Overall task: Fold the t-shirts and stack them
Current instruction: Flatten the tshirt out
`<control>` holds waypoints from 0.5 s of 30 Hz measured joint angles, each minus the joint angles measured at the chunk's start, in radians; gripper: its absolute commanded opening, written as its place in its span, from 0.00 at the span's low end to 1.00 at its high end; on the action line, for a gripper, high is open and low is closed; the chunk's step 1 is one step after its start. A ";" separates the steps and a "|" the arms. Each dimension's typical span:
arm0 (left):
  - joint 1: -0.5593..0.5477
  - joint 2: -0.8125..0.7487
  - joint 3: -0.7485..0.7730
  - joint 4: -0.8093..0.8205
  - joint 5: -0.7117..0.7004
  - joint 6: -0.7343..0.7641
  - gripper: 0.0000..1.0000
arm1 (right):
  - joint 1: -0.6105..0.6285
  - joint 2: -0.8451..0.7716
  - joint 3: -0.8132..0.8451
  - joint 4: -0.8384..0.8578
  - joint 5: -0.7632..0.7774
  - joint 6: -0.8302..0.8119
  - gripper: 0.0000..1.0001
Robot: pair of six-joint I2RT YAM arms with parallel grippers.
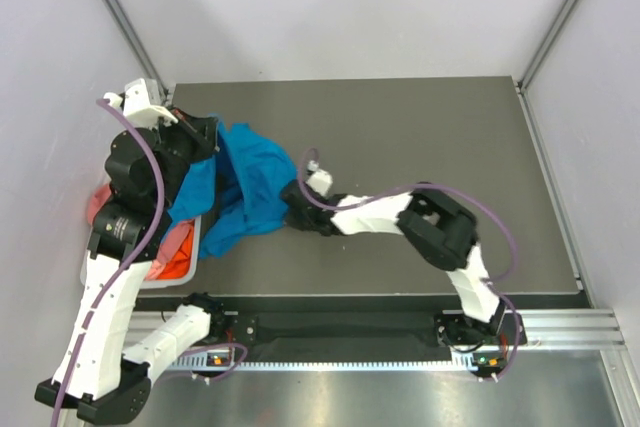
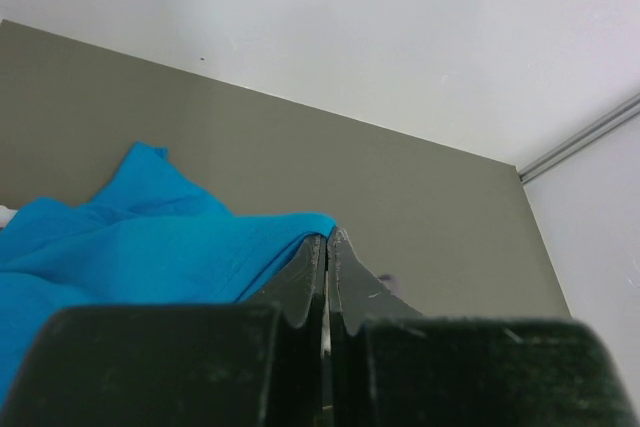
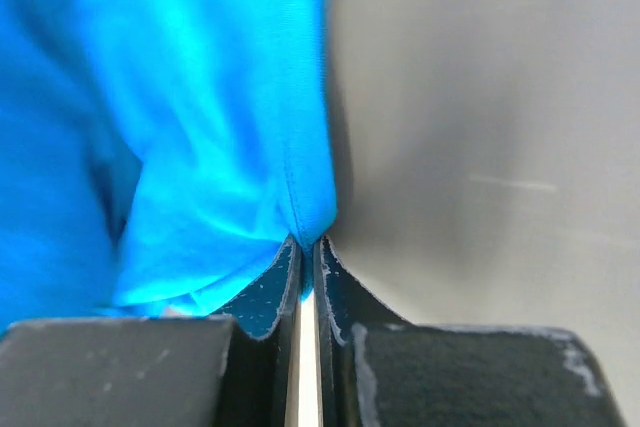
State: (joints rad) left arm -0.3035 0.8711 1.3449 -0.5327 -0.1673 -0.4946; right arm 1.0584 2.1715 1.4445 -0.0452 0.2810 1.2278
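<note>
The turquoise t-shirt is soft matt cloth, creased. The table under the t-shirt has a smooth, matt grey surface. The fingers of the right gripper, at the t-shirt's edge, are black hard plastic, matt, with pale scuffs. The basket left of the t-shirt is white plastic.

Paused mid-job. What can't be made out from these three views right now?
- Top view: the left arm covers most of the basket and the pink and orange shirts; their number is unclear.
- Top view: blue t-shirt is bunched; collar and sleeves indistinguishable.
- Left wrist view: left end effector, its own fingers hide how much cloth they pinch.
- Right wrist view: right end effector pinches a fold; shirt blurred, cut off at left edge.
</note>
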 measured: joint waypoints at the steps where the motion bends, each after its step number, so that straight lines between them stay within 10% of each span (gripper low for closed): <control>1: 0.000 0.001 0.000 0.000 -0.004 0.001 0.00 | -0.013 -0.053 -0.062 -0.016 0.011 -0.016 0.00; 15: 0.000 0.069 -0.244 0.078 -0.024 -0.004 0.00 | -0.601 -0.595 -0.477 -0.268 0.001 -0.505 0.01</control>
State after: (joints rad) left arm -0.3035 0.9398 1.1007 -0.4545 -0.1913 -0.4984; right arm 0.4572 1.5768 0.9672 -0.3134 0.2817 0.7231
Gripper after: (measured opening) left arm 0.012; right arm 0.022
